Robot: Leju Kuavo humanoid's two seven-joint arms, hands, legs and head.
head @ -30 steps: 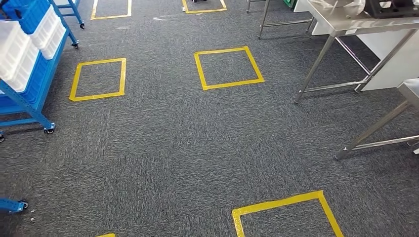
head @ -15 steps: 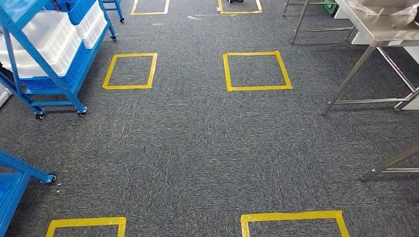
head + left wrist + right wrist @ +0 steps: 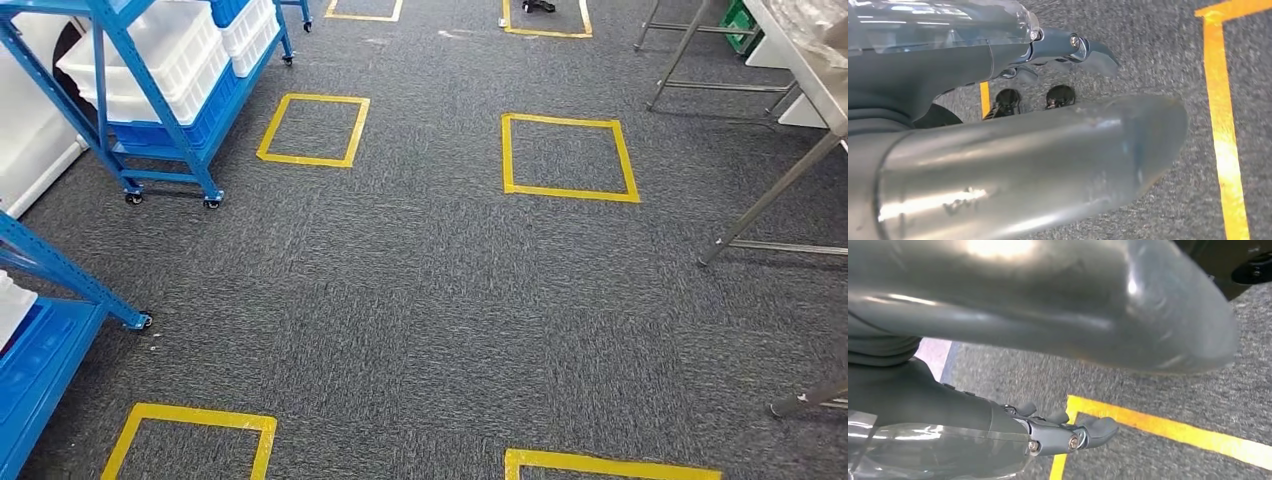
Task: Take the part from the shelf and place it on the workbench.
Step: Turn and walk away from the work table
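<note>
A blue wheeled shelf (image 3: 160, 125) stands at the far left of the head view, carrying white bins (image 3: 165, 60) and blue bins. What lies in the bins cannot be made out. The steel workbench (image 3: 812, 45) runs along the right edge on slanted legs. My left hand (image 3: 998, 145) hangs over the carpet with its thumb and dark fingers (image 3: 1073, 47) apart, and nothing is in it. Likewise my right hand (image 3: 1013, 315) hangs low, its fingers (image 3: 1078, 435) extended and empty.
A second blue shelf (image 3: 45, 330) fills the near left corner. Yellow tape squares (image 3: 568, 158) mark the grey carpet ahead. Another steel table frame (image 3: 690, 45) stands at the far right, and one more table leg (image 3: 805, 402) at the near right.
The whole picture has shifted right as the camera turned left. The blue shelves now take more of the left side, and the workbench has slid to the right edge.
</note>
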